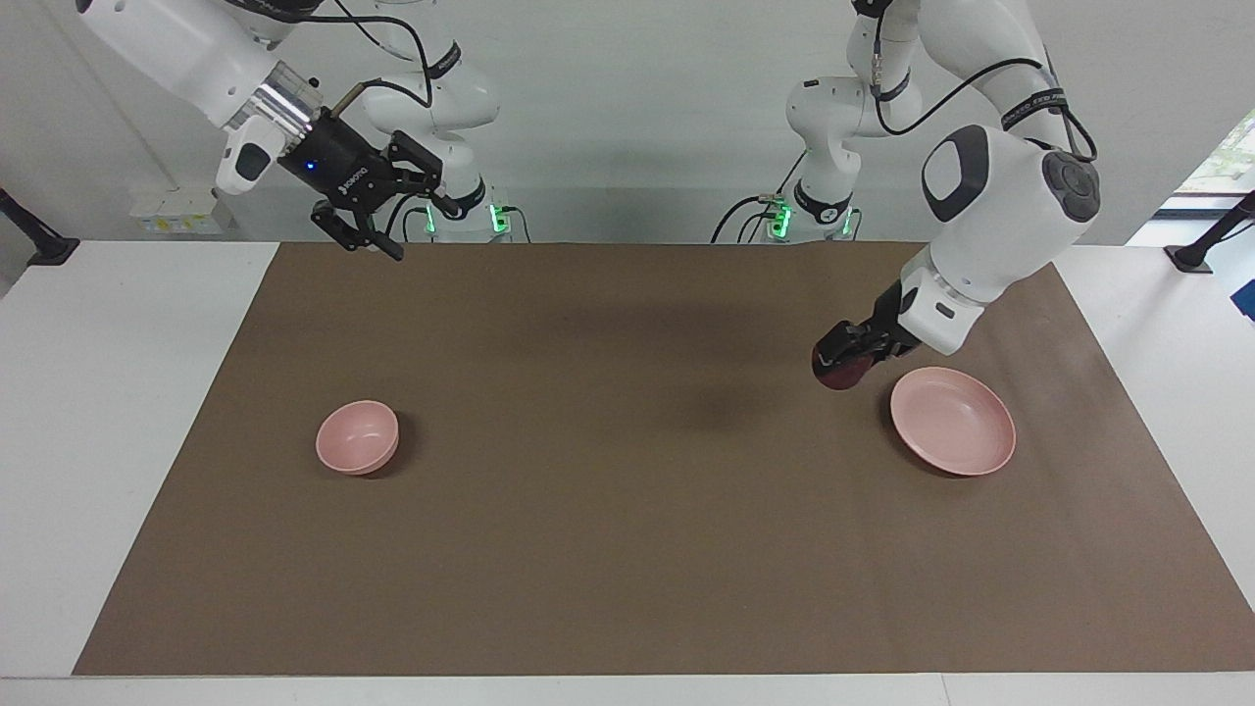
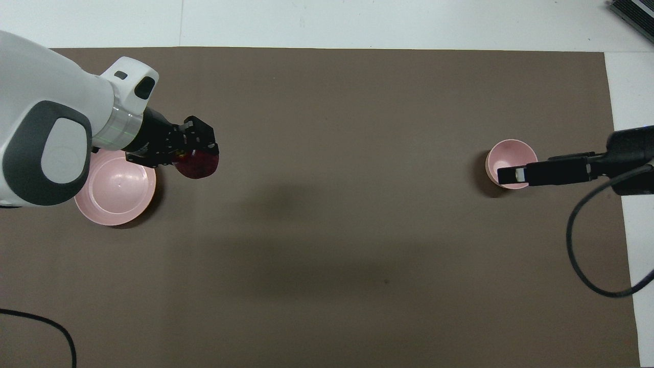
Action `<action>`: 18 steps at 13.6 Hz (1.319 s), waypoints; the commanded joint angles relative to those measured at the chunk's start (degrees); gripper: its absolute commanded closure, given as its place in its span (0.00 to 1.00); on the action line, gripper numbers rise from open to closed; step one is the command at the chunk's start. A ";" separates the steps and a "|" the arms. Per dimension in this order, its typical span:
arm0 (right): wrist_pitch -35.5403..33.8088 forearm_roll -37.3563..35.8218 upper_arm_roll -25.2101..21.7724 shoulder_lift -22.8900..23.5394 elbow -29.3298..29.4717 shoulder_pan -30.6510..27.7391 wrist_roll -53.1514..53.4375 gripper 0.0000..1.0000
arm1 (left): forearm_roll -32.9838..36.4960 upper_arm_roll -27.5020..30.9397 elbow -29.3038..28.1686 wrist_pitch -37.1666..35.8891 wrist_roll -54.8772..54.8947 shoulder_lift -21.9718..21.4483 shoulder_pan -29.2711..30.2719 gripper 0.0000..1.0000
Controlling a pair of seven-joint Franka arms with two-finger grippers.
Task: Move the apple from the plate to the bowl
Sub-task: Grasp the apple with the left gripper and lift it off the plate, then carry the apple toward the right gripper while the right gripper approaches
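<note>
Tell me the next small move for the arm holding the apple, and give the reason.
Probably carry it on toward the right arm's end: the left pincer holds the apple above the mat beside the empty plate, while the bowl sits empty there. The right pincer waits raised.

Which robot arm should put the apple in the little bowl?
Probably the right gripper: the left one for now holds the apple in the air beside the plate. The right gripper waits, raised and open, toward the bowl's end.
</note>
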 commanded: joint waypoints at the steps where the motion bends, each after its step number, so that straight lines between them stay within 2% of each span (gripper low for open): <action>1: 6.14 9.14 0.38 2.46 -3.01 1.65 0.48 0.00 | -6.37 0.41 2.32 -4.90 -9.28 0.70 -2.37 1.00; 3: 7.99 14.17 0.64 5.54 -3.01 2.53 0.31 0.00 | -14.98 -0.11 2.23 -6.31 -17.96 0.53 -2.46 1.00; 6: 8.96 25.85 0.64 8.98 -3.88 4.47 -1.45 0.00 | -23.87 -2.75 1.62 -6.49 -32.66 0.53 -2.38 1.00; 8: 10.20 30.25 0.64 9.16 -6.34 5.27 -1.54 0.00 | -30.46 -3.63 1.62 -6.49 -35.40 0.53 -2.38 1.00; 10: 10.81 36.49 0.64 8.29 -9.24 6.57 -0.76 0.00 | -37.14 -3.72 1.36 -6.32 -42.58 0.70 -2.46 1.00; 13: 10.11 38.89 0.64 5.66 -12.66 7.37 3.82 0.00 | -42.86 -4.94 1.01 -5.96 -51.12 0.79 -2.82 1.00; 15: 10.46 39.94 0.64 4.25 -14.95 8.78 3.99 0.00 | -51.72 -4.95 -0.74 -5.79 -55.88 1.23 -2.56 1.00; 18: 9.15 42.39 0.64 3.98 -15.58 8.87 5.74 0.00 | -59.47 -6.09 -4.00 -3.60 -55.98 1.32 -3.87 1.00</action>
